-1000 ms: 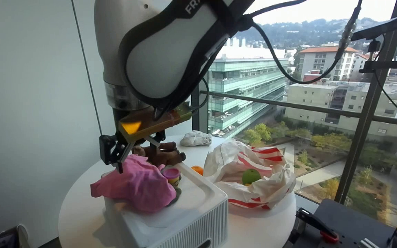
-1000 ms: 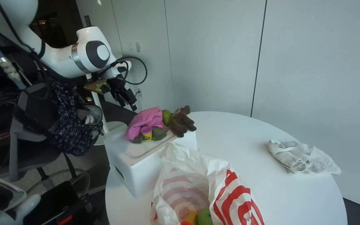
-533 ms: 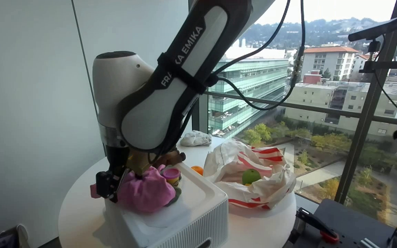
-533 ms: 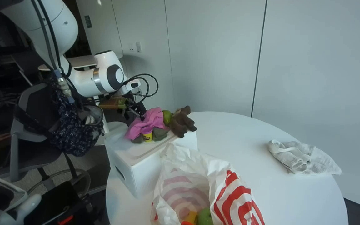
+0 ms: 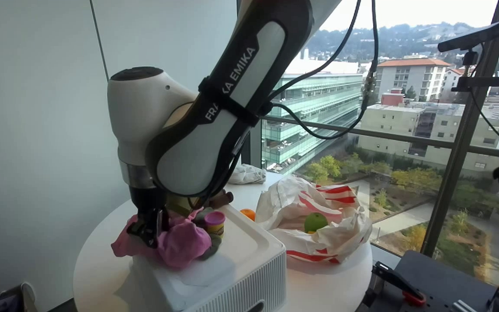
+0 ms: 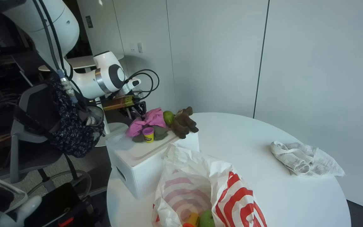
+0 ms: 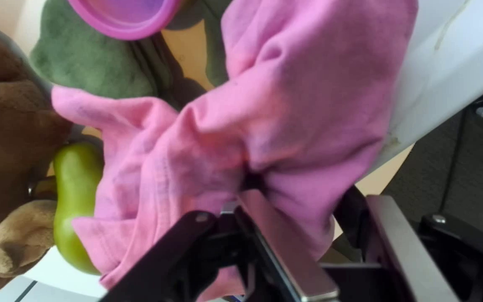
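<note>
Pincer (image 7: 302, 195): fingers apart, astride bunched fold of pink cloth (image 7: 250, 121); whether it squeezes, cannot tell. Cloth heaped atop white box (image 5: 249, 247), partly over its edge. Wrist view, from cloth's middle: tub (image 7: 128, 21) between 10 and 11 o'clock, teddy bear (image 7: 11, 147) at 9, pear (image 7: 74, 205) at 8. Likely light, limp, not slippery, unbreakable. Best hold: thick fold around 5 o'clock, taken deep; thin hem near 7 probably slips out.

Office-like room: swivel chair (image 6: 29, 159), round table (image 6: 244, 151), big window (image 5: 405, 136)
</note>
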`<action>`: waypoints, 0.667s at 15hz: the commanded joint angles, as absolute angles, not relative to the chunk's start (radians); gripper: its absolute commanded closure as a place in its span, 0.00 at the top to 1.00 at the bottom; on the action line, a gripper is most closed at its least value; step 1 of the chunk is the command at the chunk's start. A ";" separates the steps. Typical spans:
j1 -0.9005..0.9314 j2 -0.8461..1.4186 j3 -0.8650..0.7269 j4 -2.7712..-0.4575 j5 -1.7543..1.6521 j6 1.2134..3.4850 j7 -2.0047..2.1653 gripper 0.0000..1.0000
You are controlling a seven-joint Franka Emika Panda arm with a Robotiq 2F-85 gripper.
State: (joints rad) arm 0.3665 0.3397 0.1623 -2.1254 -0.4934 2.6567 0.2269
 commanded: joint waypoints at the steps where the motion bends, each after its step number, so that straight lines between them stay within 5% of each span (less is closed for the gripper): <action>1: 0.375 0.298 0.138 -2.143 -0.506 2.661 0.198 0.21; 4: 0.369 0.282 0.131 -2.150 -0.495 2.645 0.200 0.13; 10: 0.263 0.144 0.173 -2.209 -0.237 2.691 0.132 0.17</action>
